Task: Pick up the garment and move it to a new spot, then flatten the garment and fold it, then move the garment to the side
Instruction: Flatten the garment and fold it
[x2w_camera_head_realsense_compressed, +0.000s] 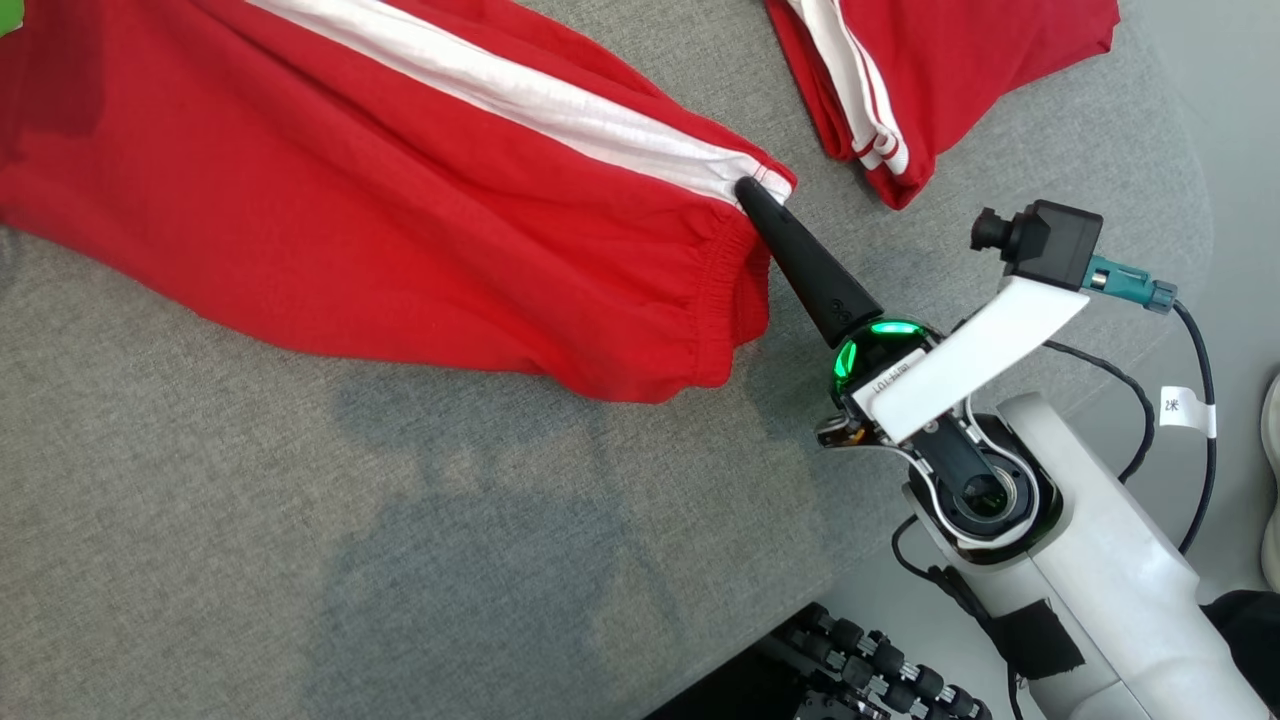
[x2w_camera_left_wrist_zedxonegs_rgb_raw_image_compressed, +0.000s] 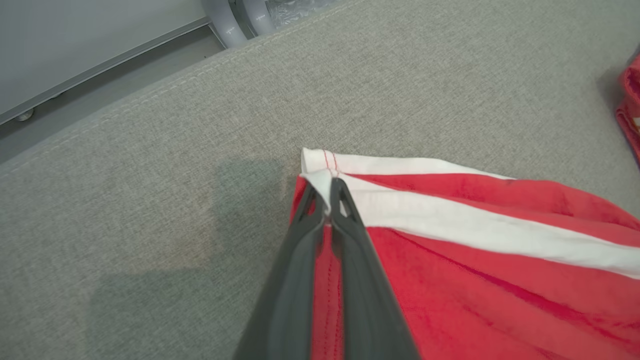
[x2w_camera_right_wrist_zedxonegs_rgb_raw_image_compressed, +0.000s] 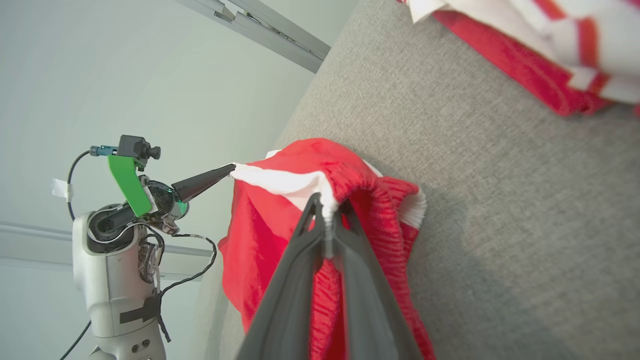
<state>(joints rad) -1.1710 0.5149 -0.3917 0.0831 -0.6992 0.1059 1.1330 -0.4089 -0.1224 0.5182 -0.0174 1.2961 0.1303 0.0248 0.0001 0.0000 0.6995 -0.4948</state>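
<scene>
Red garment (x2w_camera_head_realsense_compressed: 400, 230) with a white stripe lies spread but wrinkled on the grey upholstered surface (x2w_camera_head_realsense_compressed: 300, 550). Left jaws pinch its white hem corner; right jaws pinch the white stripe's end beside the elastic cuff. Judged: flattening under way; fold and move aside not yet done.

This looks like a robot lab or test room, not a home. The worktop (x2w_camera_head_realsense_compressed: 300, 560) is a broad pad covered in grey woven cloth with a stitched edge. Around it are bare pale walls (x2w_camera_right_wrist_zedxonegs_rgb_raw_image_compressed: 125, 65), a metal rail (x2w_camera_right_wrist_zedxonegs_rgb_raw_image_compressed: 270, 35) and a plain grey floor (x2w_camera_head_realsense_compressed: 1240, 120). The robot arm (x2w_camera_head_realsense_compressed: 1100, 580) on the right carries a small camera (x2w_camera_head_realsense_compressed: 1045, 240) and a loose, tagged cable (x2w_camera_head_realsense_compressed: 1203, 350).
</scene>
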